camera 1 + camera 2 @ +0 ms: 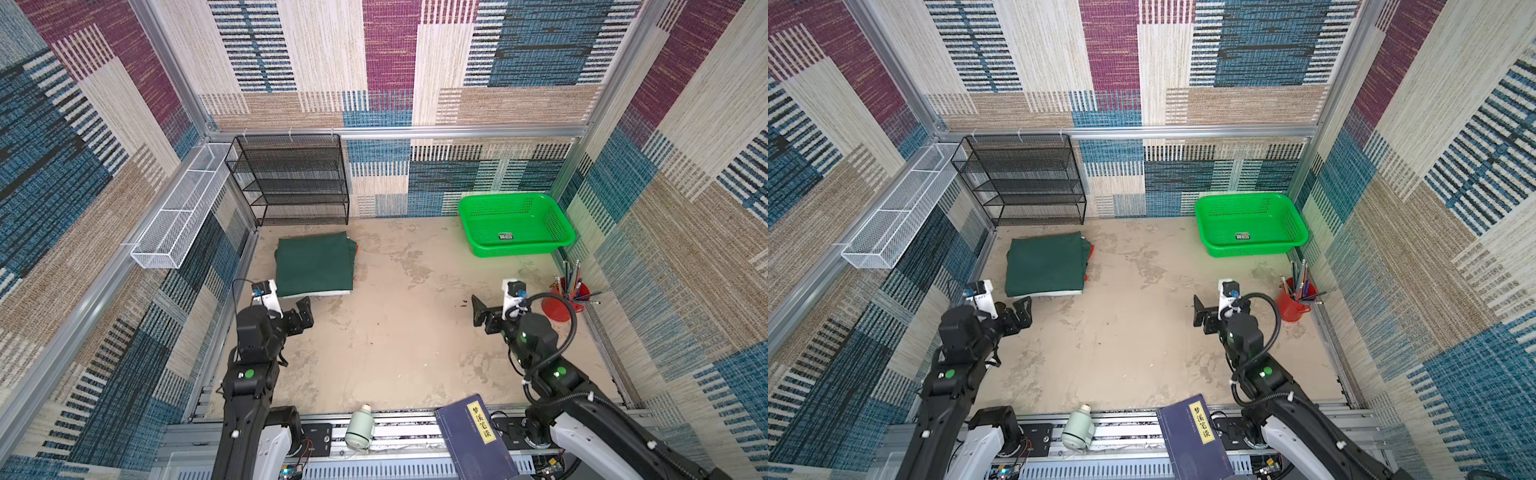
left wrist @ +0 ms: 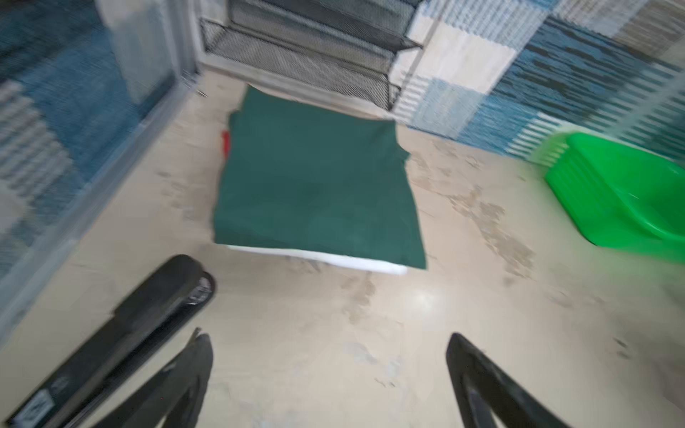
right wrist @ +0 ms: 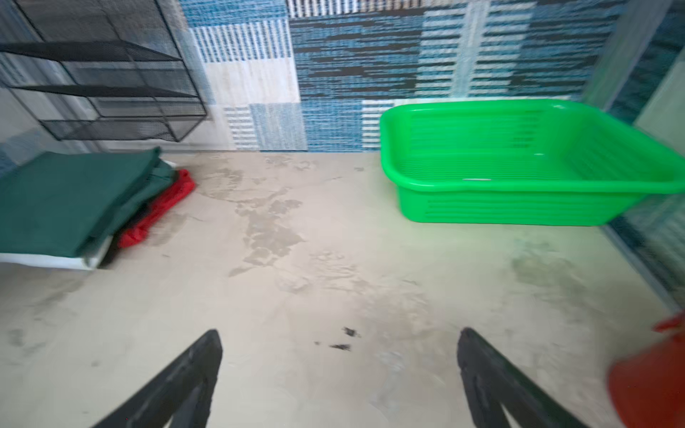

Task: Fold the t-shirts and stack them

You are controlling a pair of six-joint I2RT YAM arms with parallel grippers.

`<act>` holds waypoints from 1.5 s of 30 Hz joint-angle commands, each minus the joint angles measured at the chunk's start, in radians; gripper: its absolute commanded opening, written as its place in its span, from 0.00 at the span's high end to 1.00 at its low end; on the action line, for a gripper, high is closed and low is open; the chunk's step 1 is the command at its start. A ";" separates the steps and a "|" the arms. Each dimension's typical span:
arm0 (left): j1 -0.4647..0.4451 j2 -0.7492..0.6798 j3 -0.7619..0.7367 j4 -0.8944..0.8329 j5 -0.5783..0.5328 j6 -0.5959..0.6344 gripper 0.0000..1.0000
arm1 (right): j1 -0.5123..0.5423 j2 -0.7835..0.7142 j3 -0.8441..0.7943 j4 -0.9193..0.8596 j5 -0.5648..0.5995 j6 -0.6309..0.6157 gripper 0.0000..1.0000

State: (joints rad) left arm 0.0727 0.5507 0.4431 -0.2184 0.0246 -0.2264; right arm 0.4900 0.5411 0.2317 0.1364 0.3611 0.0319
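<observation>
Dark green cloth is topping the pile. The dark green t-shirt (image 1: 313,266) is lying folded into a flat square on the far left part of the bench (image 1: 415,332), just in front of the black mesh rack (image 1: 291,178). Beneath it the white t-shirt (image 1: 320,294) is showing as a thin strip along the near edge. The red t-shirt (image 3: 159,211) is peeking out loosely from under the green layer, on the side facing the middle of the bench.

The left hand (image 1: 306,312) is hovering just in front of the pile's near edge, apart from the cloth. Its jaws are standing wide apart and gripping nothing, and the blurred left wrist view is showing only bare bench between its fingers (image 2: 200,355). The right hand (image 1: 478,311) is hanging over the right half of the bench, well apart from the pile, and it too is spread wide and empty.

A bright green basket (image 1: 517,249) is sitting in the far right corner. A red cup (image 1: 561,305) of pencils is standing near the right wall, beside the right arm. At the near edge a blue book (image 1: 473,440) and a pale bottle (image 1: 359,428) are lying across the rail.
</observation>
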 commanded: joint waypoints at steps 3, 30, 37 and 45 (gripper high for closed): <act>-0.036 -0.103 -0.181 0.107 -0.279 -0.018 0.01 | -0.007 -0.233 -0.198 0.201 0.177 -0.101 0.01; -0.169 0.569 -0.188 0.840 -0.185 0.234 0.01 | -0.431 0.889 -0.162 1.333 -0.476 -0.170 0.01; -0.169 0.707 -0.154 0.992 -0.152 0.263 0.01 | -0.474 1.010 -0.158 1.445 -0.515 -0.135 0.01; -0.169 0.783 -0.077 0.945 -0.125 0.316 0.01 | -0.511 1.006 -0.039 1.216 -0.492 -0.076 0.01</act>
State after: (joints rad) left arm -0.0967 1.3025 0.3370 0.7181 -0.1425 0.0383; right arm -0.0151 1.5478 0.1867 1.3827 -0.1200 -0.0742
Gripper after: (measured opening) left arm 0.987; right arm 0.988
